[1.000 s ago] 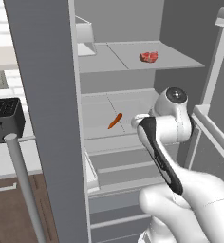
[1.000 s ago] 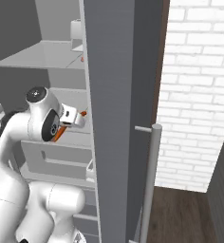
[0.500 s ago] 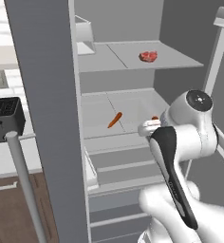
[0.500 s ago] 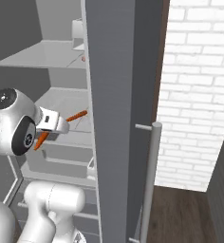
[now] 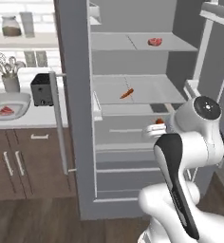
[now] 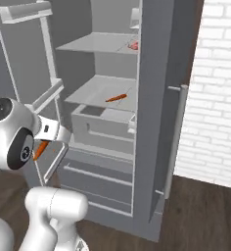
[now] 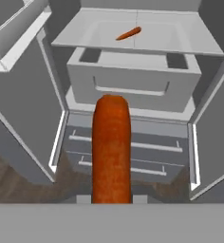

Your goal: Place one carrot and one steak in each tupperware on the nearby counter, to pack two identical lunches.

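From the left base view I see my gripper (image 5: 156,124) in front of the open fridge (image 5: 133,95), a bit of orange at its tip. One steak (image 5: 154,42) lies on the top shelf, another (image 5: 5,111) in the oval tupperware (image 5: 9,105) on the counter (image 5: 28,121).

The right base view shows my fingers closed on a carrot (image 6: 40,149).

The hand view has that carrot running lengthwise away from me; the second carrot (image 7: 128,33) lies slantwise on the middle shelf (image 7: 180,42).

Grey fridge shelves: upper shelf (image 5: 133,42), one red marbled steak (image 5: 154,42); middle shelf (image 5: 152,90), one slim orange carrot (image 5: 126,93).
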### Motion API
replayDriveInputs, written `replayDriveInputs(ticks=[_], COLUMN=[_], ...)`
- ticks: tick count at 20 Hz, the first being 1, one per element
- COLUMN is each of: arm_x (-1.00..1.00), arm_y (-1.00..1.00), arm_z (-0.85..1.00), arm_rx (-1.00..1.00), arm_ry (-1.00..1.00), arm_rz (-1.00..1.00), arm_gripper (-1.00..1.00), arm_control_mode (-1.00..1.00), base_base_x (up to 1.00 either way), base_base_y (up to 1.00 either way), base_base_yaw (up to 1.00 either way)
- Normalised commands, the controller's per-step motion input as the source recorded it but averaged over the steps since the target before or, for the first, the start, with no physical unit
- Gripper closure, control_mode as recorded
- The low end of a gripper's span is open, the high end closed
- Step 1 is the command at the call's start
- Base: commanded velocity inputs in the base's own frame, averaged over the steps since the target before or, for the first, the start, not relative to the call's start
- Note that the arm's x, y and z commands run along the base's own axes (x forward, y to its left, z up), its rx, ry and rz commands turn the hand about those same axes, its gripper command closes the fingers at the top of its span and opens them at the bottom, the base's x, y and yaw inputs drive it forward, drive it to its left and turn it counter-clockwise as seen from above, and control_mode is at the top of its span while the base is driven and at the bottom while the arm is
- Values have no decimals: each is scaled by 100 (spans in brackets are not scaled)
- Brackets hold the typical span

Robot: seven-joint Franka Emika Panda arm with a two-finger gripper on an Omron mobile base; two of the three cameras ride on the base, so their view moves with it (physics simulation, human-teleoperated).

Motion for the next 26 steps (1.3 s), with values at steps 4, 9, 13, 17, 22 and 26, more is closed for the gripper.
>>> replayDriveInputs(ticks=[4,9,13,17,22,26], arm_x=[0,0,0,0,0,0], arm_y=[0,0,0,0,0,0], arm_z=[0,0,0,0,0,0], arm_rx=[0,0,0,0,0,0], arm_ry=[0,0,0,0,0,0], arm_rz=[0,0,0,0,0,0], arm_gripper=[100,100,100,100,100,100], arm_control_mode=[100,100,100,100,100,100], base_base_x=[-37,0,4,69,100,100], base_base_y=[9,35,36,34,3,-7], base_base_yaw=[85,99,93,73,24,-14])
